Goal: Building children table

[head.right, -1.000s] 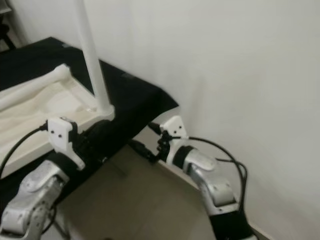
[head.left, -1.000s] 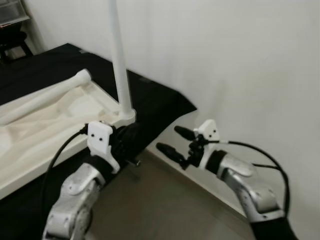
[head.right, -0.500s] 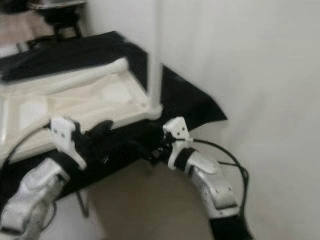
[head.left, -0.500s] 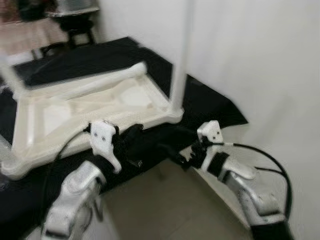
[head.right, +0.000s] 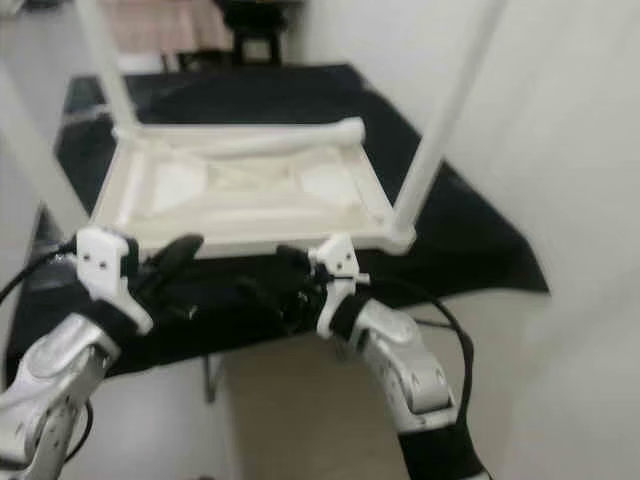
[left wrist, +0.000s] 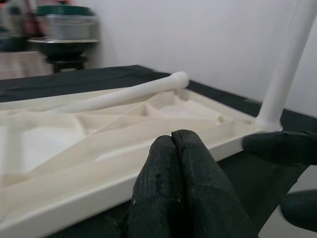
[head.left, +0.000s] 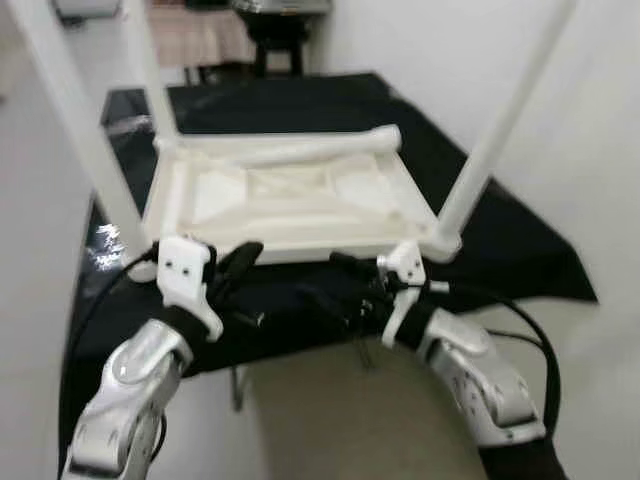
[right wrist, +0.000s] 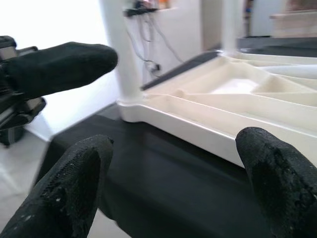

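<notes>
Left eye view, upturned cream table [head.left: 290,200], left tool [left wrist: 178,148] pressed together, right tool [right wrist: 173,163] spread.

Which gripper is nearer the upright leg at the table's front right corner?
Right. The right gripper sits just below that leg, by its corner; the left gripper is further along the tabletop's front edge.
</notes>
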`<state>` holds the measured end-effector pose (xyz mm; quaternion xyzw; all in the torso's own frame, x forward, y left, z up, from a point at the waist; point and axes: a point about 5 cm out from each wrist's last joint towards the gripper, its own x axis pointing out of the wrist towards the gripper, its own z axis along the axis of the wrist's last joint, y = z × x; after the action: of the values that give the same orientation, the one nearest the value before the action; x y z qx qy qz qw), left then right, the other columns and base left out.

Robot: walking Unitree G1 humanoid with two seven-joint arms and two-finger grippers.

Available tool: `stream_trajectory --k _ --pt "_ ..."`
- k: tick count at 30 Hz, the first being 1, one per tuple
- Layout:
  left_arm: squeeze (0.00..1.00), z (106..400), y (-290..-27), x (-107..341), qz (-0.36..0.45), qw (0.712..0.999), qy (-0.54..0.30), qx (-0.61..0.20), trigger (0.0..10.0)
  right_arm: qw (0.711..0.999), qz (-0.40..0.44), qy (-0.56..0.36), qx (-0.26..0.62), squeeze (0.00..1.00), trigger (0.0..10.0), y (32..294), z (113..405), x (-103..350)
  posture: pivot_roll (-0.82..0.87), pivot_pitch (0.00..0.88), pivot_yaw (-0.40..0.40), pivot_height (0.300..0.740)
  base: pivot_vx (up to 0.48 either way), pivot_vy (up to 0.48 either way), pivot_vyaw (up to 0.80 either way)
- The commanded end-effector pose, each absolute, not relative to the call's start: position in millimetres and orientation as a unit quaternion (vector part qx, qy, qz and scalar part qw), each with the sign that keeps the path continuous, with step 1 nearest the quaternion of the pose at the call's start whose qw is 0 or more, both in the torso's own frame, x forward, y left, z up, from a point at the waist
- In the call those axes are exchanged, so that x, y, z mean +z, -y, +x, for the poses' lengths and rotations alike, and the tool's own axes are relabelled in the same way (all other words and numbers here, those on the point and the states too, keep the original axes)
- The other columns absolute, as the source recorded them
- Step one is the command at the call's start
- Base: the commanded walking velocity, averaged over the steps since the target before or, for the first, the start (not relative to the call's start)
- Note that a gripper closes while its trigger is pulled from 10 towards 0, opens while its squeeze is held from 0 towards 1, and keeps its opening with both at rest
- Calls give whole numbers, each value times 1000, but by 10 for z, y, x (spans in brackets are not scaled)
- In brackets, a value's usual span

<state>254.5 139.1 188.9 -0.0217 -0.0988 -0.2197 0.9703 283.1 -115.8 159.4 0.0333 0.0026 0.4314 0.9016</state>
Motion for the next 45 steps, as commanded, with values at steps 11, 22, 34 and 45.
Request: stream_trajectory --k 11,22,34,45 --pt "0 2536 -1371 1858 -26 969 89 -227 10000 904 51 1 425 0 10000 1192 2839 1601 -21 89 -83 740 0 -458 0" --pt "0 2541 -1380 1867 -32 970 93 -223 10000 898 21 5 440 0 10000 1167 2806 1594 -20 88 -82 740 0 0 547" --pt "0 2531 -1377 1856 -36 969 94 -226 10000 895 23 0 445 0 10000 1163 2799 1578 -20 79 -82 740 0 0 800" --pt "0 2518 -1365 1862 -32 967 99 -232 10000 903 43 -6 427 0 10000 1194 2833 1580 -18 73 -85 740 0 0 419"
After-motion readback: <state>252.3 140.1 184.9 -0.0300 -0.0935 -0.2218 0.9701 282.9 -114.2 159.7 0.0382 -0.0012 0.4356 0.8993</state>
